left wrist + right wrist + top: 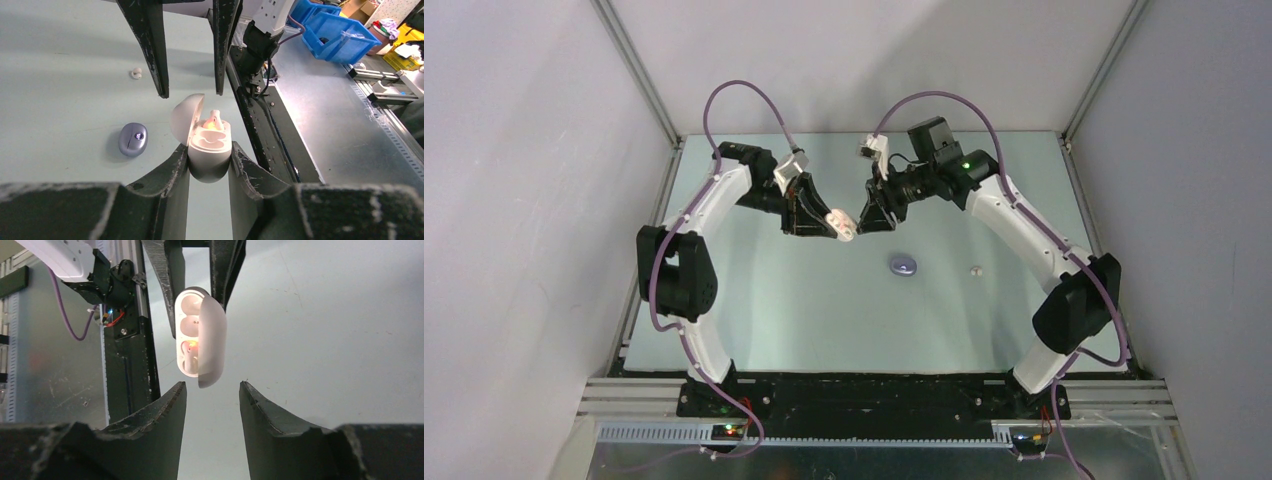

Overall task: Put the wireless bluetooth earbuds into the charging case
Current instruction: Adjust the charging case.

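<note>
My left gripper is shut on the lower shell of a white charging case, which it holds above the table with its lid swung open. One white earbud stands in the far socket beside an orange glow; the near socket is bare. Facing it, my right gripper is open with nothing between its fingers, just short of the case. In the top view the two grippers meet at mid-table: left, right. Another white earbud lies loose on the table.
A purple pebble-shaped case lies closed on the table in front of the grippers, also in the left wrist view. White walls enclose the table on three sides. Blue bins stand beyond the near edge.
</note>
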